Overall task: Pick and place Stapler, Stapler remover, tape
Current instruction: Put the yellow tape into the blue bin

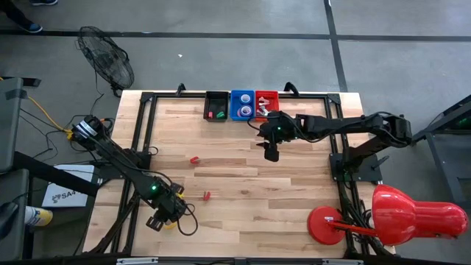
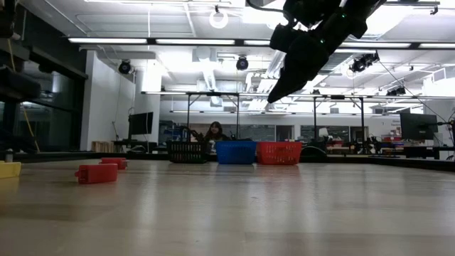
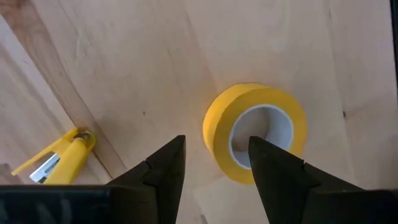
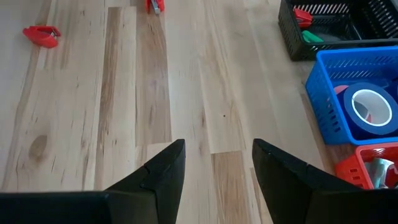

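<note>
A yellow tape roll (image 3: 255,130) lies flat on the wooden table near its front left corner, also seen as the yellow tape roll (image 1: 171,225). My left gripper (image 3: 214,168) hangs open just above it, pointing steeply down, one finger outside the roll's wall and one over its hole. Two small red tools (image 1: 194,159) (image 1: 207,196) lie mid-table; which is the stapler and which the stapler remover, I cannot tell. My right gripper (image 1: 271,151) hovers open and holds nothing, right of centre, well above the table.
Three baskets stand in a row at the far edge: black (image 1: 216,105), blue (image 1: 242,104) holding a blue tape roll (image 4: 368,107), and red (image 1: 266,103). A yellow stapler (image 3: 62,155) sits on the table beside the yellow tape. A person (image 2: 213,131) sits beyond the table.
</note>
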Robot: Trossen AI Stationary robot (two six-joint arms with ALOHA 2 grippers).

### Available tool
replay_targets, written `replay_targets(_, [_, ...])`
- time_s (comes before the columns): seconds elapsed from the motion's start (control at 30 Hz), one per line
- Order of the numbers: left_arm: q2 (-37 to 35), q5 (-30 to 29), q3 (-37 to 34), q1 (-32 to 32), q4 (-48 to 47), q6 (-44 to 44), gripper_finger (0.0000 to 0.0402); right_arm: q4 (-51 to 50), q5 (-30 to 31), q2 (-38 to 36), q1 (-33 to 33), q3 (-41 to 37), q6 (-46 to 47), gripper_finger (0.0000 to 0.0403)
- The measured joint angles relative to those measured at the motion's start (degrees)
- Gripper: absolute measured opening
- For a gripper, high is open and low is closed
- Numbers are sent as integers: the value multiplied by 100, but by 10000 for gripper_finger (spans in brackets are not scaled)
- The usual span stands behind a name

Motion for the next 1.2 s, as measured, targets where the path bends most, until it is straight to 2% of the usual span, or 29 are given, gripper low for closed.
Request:
replay_targets(0.3, [0, -21, -305, 0, 300, -24, 172, 2, 2, 0, 0, 0, 10, 179])
replay_targets(0.7, [0, -410, -350, 0, 297, -7, 167, 2, 28, 0, 0, 0, 113, 179])
replay_targets(1.2, [2, -418, -350, 2, 398, -116, 44, 2, 39, 0, 0, 0, 113, 179])
